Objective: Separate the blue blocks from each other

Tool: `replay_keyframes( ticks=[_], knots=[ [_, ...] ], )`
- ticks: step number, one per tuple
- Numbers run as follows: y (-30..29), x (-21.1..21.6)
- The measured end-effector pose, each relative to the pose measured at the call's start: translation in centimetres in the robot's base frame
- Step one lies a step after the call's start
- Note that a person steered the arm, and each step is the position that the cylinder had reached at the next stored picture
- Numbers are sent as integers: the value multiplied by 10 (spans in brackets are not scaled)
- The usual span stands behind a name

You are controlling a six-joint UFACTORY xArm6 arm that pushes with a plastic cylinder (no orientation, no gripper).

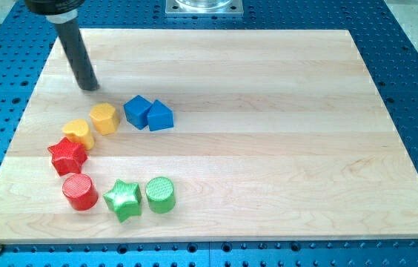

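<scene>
Still, blue cube (137, 111) against blue wedge (160, 116) (touching); my tip (89, 87) up-left.

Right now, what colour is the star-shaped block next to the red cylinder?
Green. The star sits just right of the red cylinder, clearest in the camera view.

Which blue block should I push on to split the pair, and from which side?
Take the blue cube: it faces my tip, which sits up-left of the pair. It looks to touch the blue wedge on its right, so come round to the view's top, enter at their seam and shove the cube down-left, probably short of the yellow block.
</scene>
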State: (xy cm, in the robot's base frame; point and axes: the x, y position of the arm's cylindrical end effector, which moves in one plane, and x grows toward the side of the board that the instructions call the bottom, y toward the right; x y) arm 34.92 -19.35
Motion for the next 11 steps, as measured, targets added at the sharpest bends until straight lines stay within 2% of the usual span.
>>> replay_keyframes(
  ticks=[1,2,3,5,6,7,8,9,10,11],
  knots=[
    [86,0],
    [159,-18],
    [212,-14],
    [139,104],
    [124,104],
    [94,126],
    [89,123],
    [67,80],
    [55,12],
    [45,-39]
  ],
)
